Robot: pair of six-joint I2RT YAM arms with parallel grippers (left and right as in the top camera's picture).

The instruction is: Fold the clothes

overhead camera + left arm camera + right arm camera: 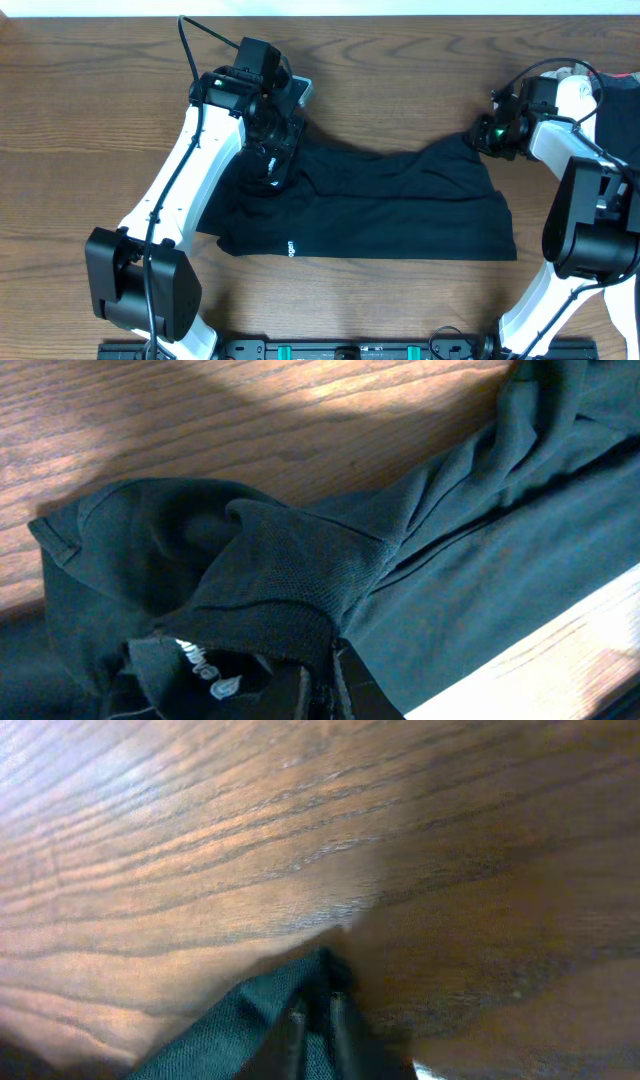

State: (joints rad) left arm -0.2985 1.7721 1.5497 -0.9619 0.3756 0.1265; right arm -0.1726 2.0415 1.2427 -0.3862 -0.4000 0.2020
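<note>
The clothes in hand are one black shirt (380, 205), spread across the middle of the wooden table (90, 110) with a tiny white logo (289, 247) at its near hem. My left gripper (272, 170) is shut on the bunched collar end of the shirt. In the left wrist view the ribbed collar (290, 600) and white neck label (205, 665) sit just left of the left gripper (322, 695). My right gripper (478, 137) is shut on the shirt's far right corner. In the right wrist view a fold of the shirt (230, 1030) is pinched in the right gripper (315, 1020).
More garments, one white (577, 78) and one dark (622, 110), lie at the table's right edge behind the right arm. A black rail (350, 350) runs along the front edge. Bare wood lies left of and behind the shirt.
</note>
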